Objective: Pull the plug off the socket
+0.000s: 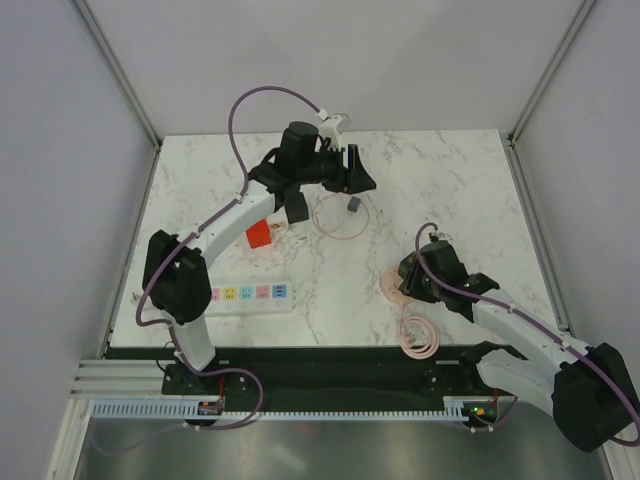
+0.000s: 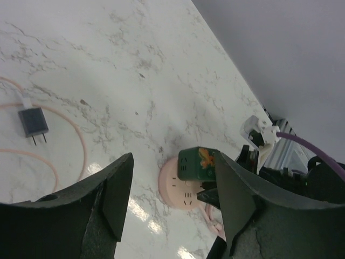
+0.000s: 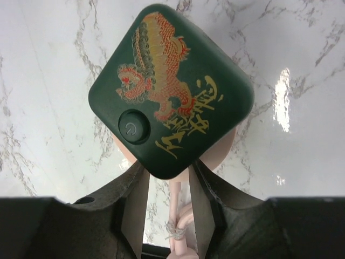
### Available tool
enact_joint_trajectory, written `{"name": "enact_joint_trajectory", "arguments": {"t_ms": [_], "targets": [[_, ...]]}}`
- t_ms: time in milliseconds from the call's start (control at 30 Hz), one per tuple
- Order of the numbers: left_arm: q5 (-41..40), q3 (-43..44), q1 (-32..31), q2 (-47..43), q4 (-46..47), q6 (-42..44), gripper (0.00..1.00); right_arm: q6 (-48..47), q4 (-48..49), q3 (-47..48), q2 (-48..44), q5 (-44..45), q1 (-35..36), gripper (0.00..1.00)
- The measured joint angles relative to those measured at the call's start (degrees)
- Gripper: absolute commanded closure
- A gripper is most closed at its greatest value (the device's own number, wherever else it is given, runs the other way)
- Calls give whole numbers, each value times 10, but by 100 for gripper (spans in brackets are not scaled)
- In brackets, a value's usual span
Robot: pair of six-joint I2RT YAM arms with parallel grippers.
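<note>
Task state, top view, left to right.

Lower left: strip (image 1: 245,293), flat on the table (image 1: 470,200), pastel outlets bare as far as can be seen, nothing plugged in.

Just above and right of it: orange cube (image 1: 259,235), untouched.

Upper centre: left gripper (image 1: 357,172), fingers spread wide, holding nothing, hovering above the table.

Just below it: grey charger (image 1: 354,205), on its side, prongs free, inside a loose loop of pink cable (image 2: 83,151). Not in any outlet.

Right of centre: round pink socket (image 2: 175,189), with a dark green plug (image 3: 170,89) sitting on it; gold and red dragon print and a round button on the top face. No gap seen between plug and socket from the left wrist view; depth of the prongs hidden.

Over it: right gripper (image 3: 168,183), fingers narrow, tips at the plug's lower corner, one on each side. Cannot tell whether clamped on the plug or only touching it.

Lower right of centre: coil (image 1: 420,338) of pink cord, near the table's front edge.

Judged: approach done, pull not done. Left to do: firm grip on the plug, straight lift off the socket.

Containers: none in view.
</note>
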Motion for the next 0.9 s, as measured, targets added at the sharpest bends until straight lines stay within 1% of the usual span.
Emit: {"name": "enact_joint_trajectory", "arguments": {"t_ms": [100, 133, 233, 400, 500, 767, 900], "targets": [[-1, -63, -16, -27, 21, -12, 33, -1, -31, 6, -10, 0, 0, 55], [-2, -88, -26, -37, 29, -17, 33, -2, -43, 8, -14, 0, 0, 51], [-7, -157, -67, -57, 54, -30, 34, -5, -85, 16, -32, 2, 0, 47], [-18, -245, -154, -66, 93, -54, 36, -6, -127, 26, -70, -1, 0, 45], [-19, -290, -182, -70, 114, -72, 36, -5, -133, 24, -80, -14, 0, 45], [-59, -336, -180, -112, 129, -83, 36, 3, -122, -21, -81, -51, 20, 46], [-79, -345, -180, -143, 130, -83, 36, 10, -104, -29, -55, -59, 37, 49]]}}
